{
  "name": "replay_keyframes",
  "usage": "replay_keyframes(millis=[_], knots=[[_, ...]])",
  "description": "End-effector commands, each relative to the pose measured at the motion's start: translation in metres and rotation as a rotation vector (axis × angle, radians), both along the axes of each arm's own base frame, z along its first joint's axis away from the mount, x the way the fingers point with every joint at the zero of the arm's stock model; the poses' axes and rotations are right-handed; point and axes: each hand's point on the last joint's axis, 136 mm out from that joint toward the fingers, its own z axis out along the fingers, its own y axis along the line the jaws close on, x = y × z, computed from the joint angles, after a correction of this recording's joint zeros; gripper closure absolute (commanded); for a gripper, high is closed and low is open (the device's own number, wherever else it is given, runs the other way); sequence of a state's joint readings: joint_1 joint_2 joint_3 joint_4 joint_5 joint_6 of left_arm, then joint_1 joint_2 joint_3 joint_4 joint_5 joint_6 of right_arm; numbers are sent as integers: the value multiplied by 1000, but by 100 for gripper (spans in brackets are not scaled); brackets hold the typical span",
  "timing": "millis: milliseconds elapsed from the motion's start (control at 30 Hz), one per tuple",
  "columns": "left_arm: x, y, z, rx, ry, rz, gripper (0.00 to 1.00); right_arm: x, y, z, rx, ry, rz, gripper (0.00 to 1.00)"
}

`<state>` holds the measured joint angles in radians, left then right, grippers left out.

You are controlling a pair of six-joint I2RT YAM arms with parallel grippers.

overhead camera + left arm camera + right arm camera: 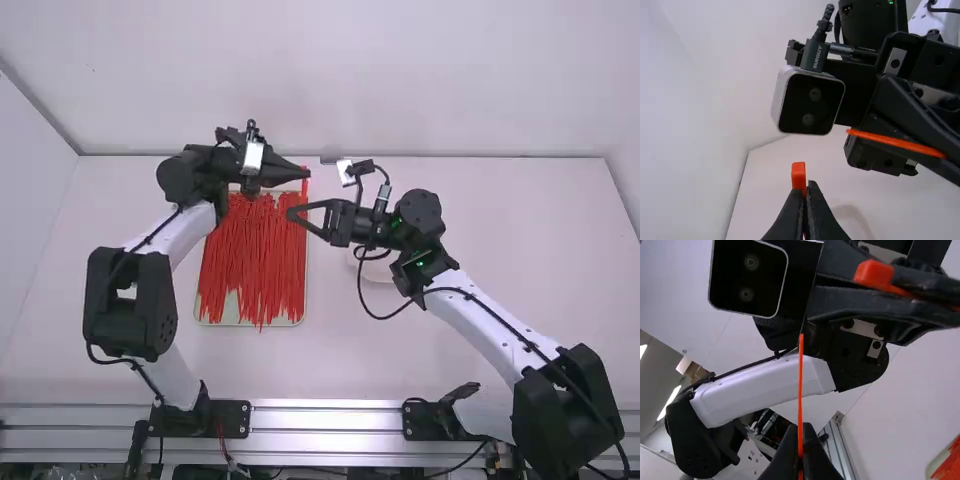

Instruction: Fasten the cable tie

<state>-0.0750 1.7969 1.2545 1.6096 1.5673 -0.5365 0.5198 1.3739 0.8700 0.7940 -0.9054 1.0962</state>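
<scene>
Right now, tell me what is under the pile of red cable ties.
A pale board lies under the pile of cable ties; only its rim shows. The ties cover the rest, and the left hand hides the pile's far end.

I hold a thin orange-red plastic cable tie aloft: blocky head in my left gripper, strap in my right gripper.

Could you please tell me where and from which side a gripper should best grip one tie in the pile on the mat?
Probably at its near tip, coming down from above with the jaws across the strand. The ties lie packed side by side, running away from the camera, and a few tips jut out at the mat's near edge, freer than the rest.
</scene>
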Motion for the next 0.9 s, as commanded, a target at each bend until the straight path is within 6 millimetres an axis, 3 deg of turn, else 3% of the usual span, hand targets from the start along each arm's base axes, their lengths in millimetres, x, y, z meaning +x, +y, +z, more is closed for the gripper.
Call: replay_keyframes(millis=[0,467,867], knots=[[-3,-6,5,-24,-49,-3,99,0,1,-1,1,9,-2,100],[2,-4,11,-55,-36,27,99,3,-1,-1,1,3,-16,100],[-6,-11,5,-23,-39,-17,99,7,-2,-8,-9,23,-14,100]])
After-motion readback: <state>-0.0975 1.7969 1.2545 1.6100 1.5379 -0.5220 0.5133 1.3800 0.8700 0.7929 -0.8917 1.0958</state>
